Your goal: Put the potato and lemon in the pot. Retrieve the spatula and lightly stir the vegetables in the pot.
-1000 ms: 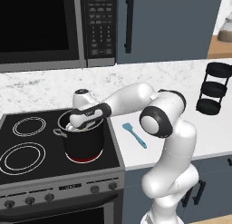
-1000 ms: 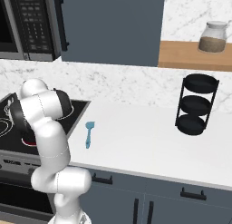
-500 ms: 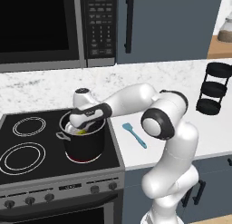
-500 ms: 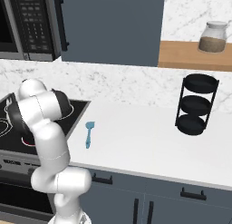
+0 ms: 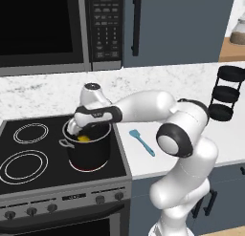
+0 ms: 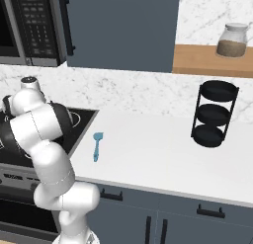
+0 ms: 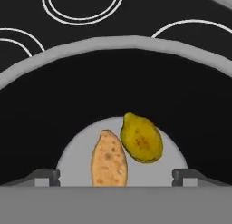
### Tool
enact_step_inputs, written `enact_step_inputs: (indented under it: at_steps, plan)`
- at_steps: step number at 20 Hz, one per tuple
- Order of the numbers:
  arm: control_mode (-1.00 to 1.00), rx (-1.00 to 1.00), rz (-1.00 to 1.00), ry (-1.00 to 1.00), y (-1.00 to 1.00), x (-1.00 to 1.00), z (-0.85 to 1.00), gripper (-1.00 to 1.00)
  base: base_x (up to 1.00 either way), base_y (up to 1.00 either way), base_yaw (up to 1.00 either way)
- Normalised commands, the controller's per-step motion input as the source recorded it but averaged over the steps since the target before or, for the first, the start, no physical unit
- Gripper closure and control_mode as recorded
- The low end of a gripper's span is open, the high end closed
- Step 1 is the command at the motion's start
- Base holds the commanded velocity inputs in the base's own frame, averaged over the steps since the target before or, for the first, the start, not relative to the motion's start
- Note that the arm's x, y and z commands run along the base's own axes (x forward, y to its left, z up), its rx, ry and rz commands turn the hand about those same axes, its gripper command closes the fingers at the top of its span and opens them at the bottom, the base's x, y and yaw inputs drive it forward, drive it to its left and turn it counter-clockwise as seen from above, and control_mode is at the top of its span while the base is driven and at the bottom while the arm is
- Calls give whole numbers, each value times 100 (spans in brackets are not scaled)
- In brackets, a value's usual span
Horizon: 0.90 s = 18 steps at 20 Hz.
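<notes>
My hand (image 5: 80, 130) is over the pot (image 5: 88, 149), right at its top. My two fingers (image 7: 45, 177) are spread wide and hold nothing. Both foods lie at the bottom of the pot, touching each other: the brown potato (image 7: 109, 158) and the yellow lemon (image 7: 142, 138). So that part of the job looks done.

Next I need the spatula (image 5: 142, 142). It lies flat on the white counter (image 6: 148, 154), just beside the stove (image 5: 28, 154), with its blade end toward the wall. I think it is very light and stiff, maybe a bit slippery. The handle is thin and lies low on the counter, so I think I should pinch it across the middle of the handle, coming straight down.

The pot looks heavy and steady, and it sits on a front burner. The counter around the spatula is bare. A black rack (image 6: 213, 114) stands well apart, and a jar (image 6: 232, 40) sits on a wooden shelf (image 6: 197, 60) above it. A microwave (image 5: 48, 29) hangs over the stove.
</notes>
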Motion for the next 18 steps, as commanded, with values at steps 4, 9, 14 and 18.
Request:
enact_step_inputs:
  at_steps: [4,9,14,18]
  plan:
    - [-100,5,0,-13,-12,0,73,-100,0,0,0]
    - [-100,0,-4,-6,-36,-16,88,-100,0,0,0]
    - [-100,0,-8,0,-66,-31,70,-100,0,0,0]
    - [-100,1,-14,0,-91,-39,6,-100,0,0,0]
